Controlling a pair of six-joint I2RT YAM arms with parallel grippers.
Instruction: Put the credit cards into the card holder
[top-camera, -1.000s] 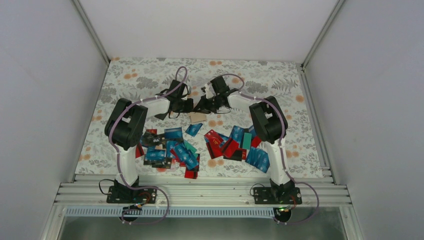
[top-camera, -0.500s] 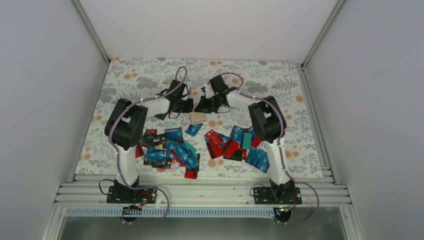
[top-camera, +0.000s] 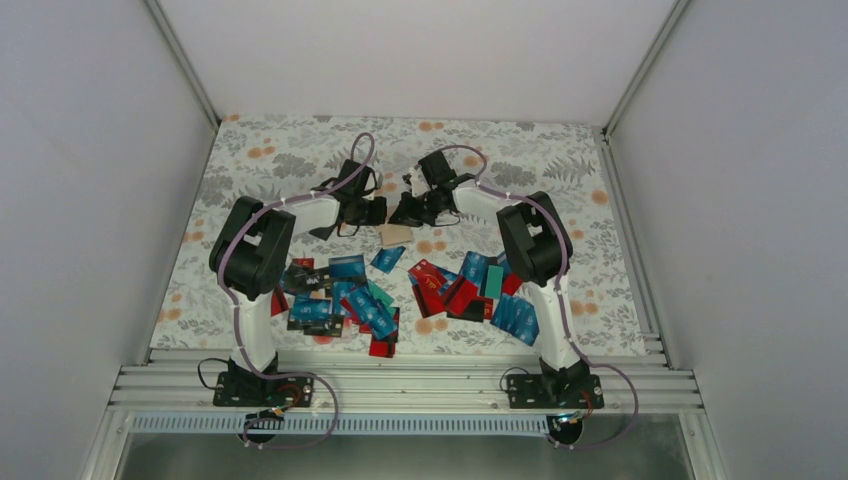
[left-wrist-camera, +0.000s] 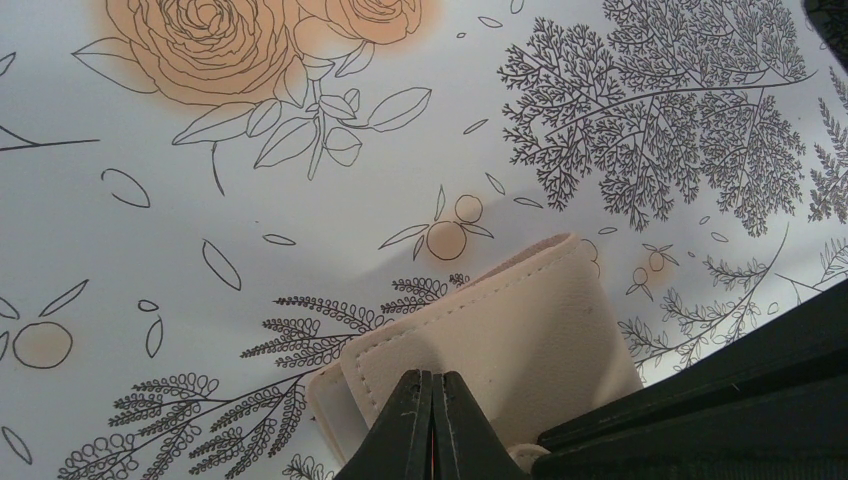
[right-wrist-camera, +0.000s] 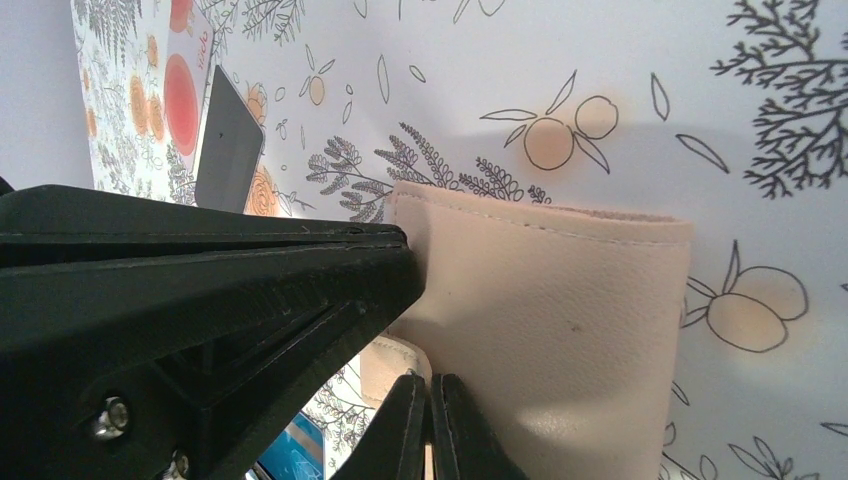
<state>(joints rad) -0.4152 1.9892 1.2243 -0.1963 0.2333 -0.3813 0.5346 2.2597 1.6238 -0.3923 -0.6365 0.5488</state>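
Touching the beige card holder (left-wrist-camera: 520, 330) from the left, left claw (left-wrist-camera: 433, 380) with tips fully together, holder on the floral bench (top-camera: 290, 150) between both arms, right claw (right-wrist-camera: 430, 388) likewise closed tight at its other side, grip unclear, credit cards (top-camera: 347, 300) scattered nearer the bases.

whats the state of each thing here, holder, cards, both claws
card holder: tilted up off the cloth, no card showing in it
left claw: shut on the holder's edge
right claw: shut on the holder too
credit cards: loose in heaps on the cloth, none held
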